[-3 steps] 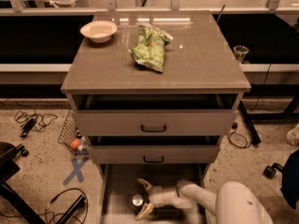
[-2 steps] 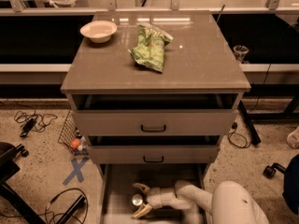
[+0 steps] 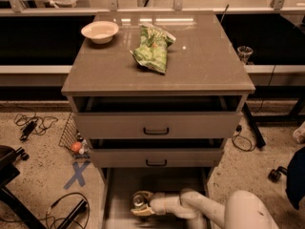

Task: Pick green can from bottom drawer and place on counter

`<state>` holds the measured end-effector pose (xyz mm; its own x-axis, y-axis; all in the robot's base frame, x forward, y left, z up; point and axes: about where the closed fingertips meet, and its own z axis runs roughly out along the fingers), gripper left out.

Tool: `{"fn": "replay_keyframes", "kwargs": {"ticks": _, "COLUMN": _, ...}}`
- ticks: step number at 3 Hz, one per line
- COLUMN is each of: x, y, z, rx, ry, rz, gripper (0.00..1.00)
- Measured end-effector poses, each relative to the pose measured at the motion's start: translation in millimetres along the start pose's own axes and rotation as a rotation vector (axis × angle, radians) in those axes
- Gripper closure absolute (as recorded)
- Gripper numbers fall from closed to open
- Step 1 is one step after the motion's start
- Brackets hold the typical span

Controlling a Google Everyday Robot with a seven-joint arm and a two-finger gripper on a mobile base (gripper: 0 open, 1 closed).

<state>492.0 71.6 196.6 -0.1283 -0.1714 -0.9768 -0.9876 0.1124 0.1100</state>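
The green can (image 3: pixel 139 199) stands in the open bottom drawer (image 3: pixel 119 187) at the lower middle of the camera view, its silver top facing up. My gripper (image 3: pixel 139 203) reaches into the drawer from the right on a white arm (image 3: pixel 200 209) and is closing on the can, one finger on its far side and one on its near side. The can's green side is mostly hidden by the gripper. The counter (image 3: pixel 200 66) is the grey-brown top of the cabinet, above the drawers.
A green snack bag (image 3: pixel 152 49) and a white bowl (image 3: pixel 100 31) lie on the counter. Both upper drawers (image 3: pixel 156 125) stand slightly open above the bottom one. Cables, a blue floor cross (image 3: pixel 76 173) and chair wheels surround the cabinet.
The fingers have closed in around the can, and the can has shifted slightly toward the back of the drawer. The arm has stayed low in the drawer.
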Motion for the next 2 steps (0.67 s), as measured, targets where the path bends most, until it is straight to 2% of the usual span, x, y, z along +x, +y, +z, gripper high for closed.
{"fn": "replay_keyframes", "kwargs": {"ticks": 1, "x": -41.9, "y": -4.8, "z": -25.6, "rx": 0.072, "ry": -0.061, "rz": 0.053, "gripper": 0.87}}
{"fn": "replay_keyframes", "kwargs": {"ticks": 2, "x": -121.8, "y": -0.6, "z": -82.9, "rx": 0.129, "ry": -0.144, "rz": 0.112, "gripper": 1.00}}
